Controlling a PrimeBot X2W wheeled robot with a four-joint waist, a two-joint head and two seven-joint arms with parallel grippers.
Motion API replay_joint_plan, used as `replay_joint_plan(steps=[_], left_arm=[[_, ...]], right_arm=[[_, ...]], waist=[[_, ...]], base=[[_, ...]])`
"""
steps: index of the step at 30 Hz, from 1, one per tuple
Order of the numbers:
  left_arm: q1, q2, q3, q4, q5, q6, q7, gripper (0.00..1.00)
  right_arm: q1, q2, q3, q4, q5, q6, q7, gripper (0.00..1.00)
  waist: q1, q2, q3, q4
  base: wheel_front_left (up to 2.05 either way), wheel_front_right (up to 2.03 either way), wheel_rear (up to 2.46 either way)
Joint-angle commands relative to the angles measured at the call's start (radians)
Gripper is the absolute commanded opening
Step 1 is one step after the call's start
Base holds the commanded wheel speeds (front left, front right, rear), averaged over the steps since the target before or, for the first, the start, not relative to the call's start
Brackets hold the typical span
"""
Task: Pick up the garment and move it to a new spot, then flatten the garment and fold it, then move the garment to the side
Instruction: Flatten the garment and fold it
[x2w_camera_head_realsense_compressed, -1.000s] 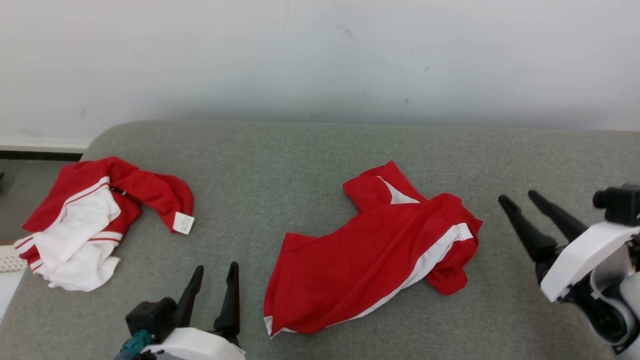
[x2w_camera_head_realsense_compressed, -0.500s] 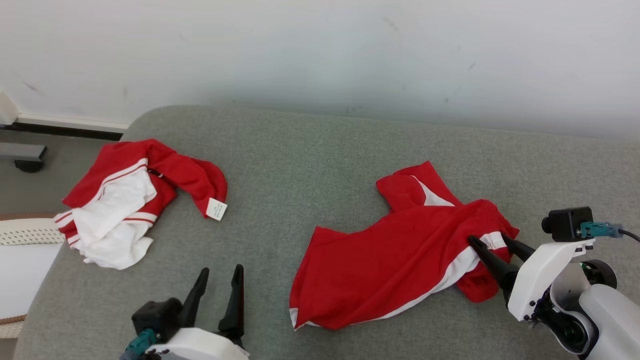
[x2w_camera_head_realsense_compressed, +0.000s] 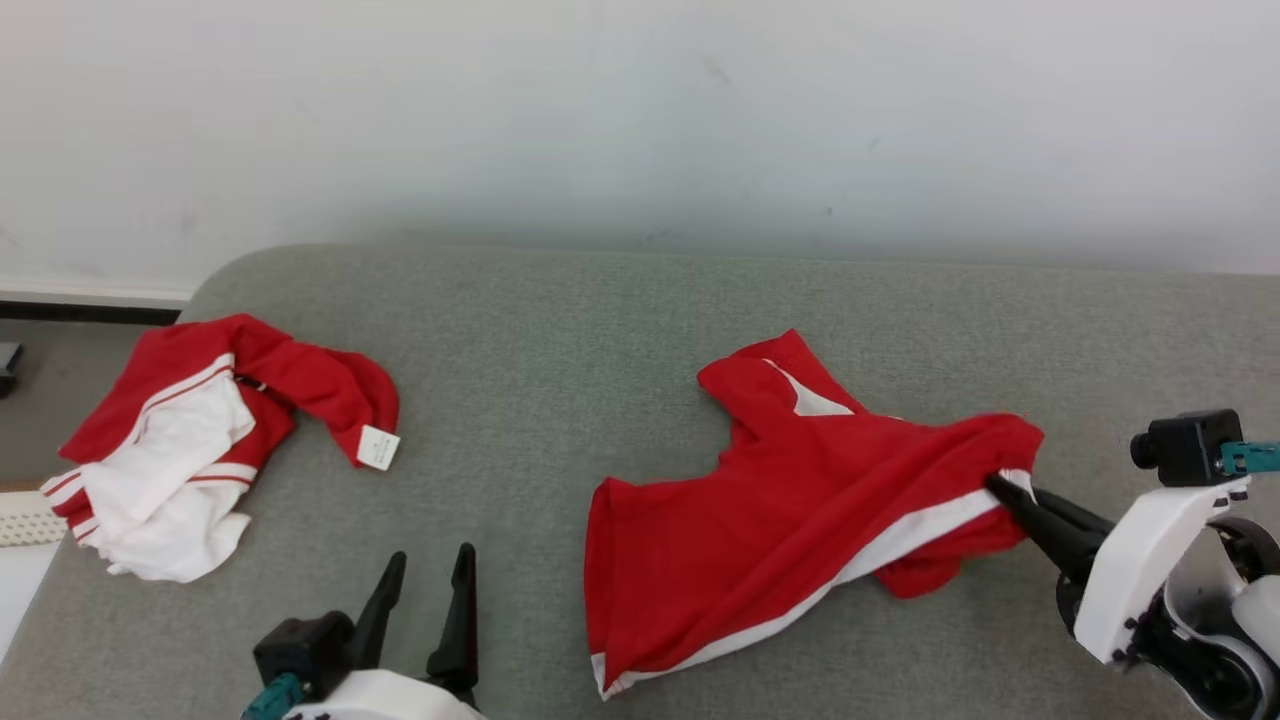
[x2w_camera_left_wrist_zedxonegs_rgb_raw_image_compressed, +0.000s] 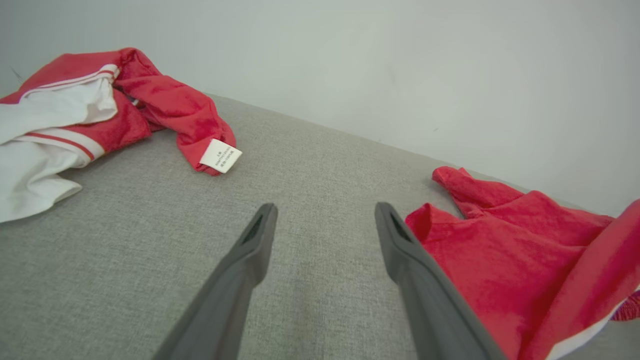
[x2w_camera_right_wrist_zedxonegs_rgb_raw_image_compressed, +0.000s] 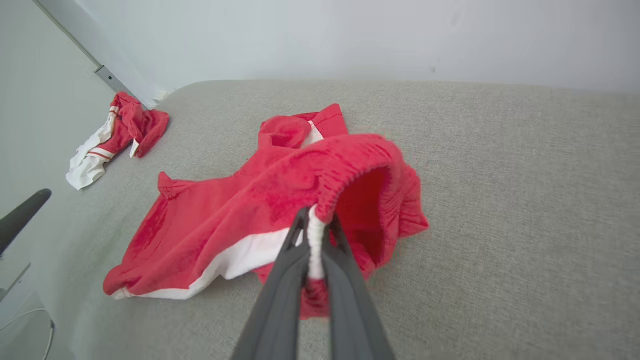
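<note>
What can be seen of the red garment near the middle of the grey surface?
The red garment looks like soft shorts with a white side stripe and an elastic waistband. It lies crumpled on the grey padded surface, its right end lifted, where the shut right tool pinches the waistband at the white stripe.

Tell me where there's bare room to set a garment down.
Widest bare patch: middle of the grey cushion, between the crumpled garment and the held garment. Another strip follows the wall. Crowded: the left end and around the right gripper.

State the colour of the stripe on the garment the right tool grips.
White stripe on the red fabric garment; right wrist view shows it best.
</note>
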Motion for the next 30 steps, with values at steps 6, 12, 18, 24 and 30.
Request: replay_joint_plan(steps=[6,12,18,24,30], left_arm=[[0.010,0.006,0.005,-0.003,0.002,0.003,0.000,1.00],[-0.002,0.009,0.007,0.000,0.006,-0.004,0.000,1.00],[-0.013,0.013,0.006,0.007,0.009,-0.008,0.000,1.00],[-0.007,0.017,0.012,0.011,0.010,-0.003,0.000,1.00],[0.001,0.018,0.019,0.001,0.009,0.001,0.000,1.00]], right_arm=[[0.108,-0.147,0.011,-0.114,0.078,-0.002,0.120,0.00],[0.194,-0.195,-0.007,-0.103,0.100,-0.002,0.135,0.00],[0.231,-0.152,0.013,-0.060,0.095,-0.002,0.131,0.21],[0.238,-0.122,0.048,-0.036,0.077,-0.002,0.096,1.00],[0.243,-0.149,0.041,-0.051,0.076,-0.002,0.049,1.00]], waist=[[0.0000,0.0000,0.004,-0.060],[0.0000,0.0000,0.016,-0.079],[0.0000,0.0000,0.020,-0.086],[0.0000,0.0000,0.007,-0.100],[0.0000,0.0000,-0.006,-0.121]], base=[[0.00,0.00,0.00],[0.00,0.00,0.00],[0.00,0.00,0.00],[0.00,0.00,0.00],[0.00,0.00,0.00]])
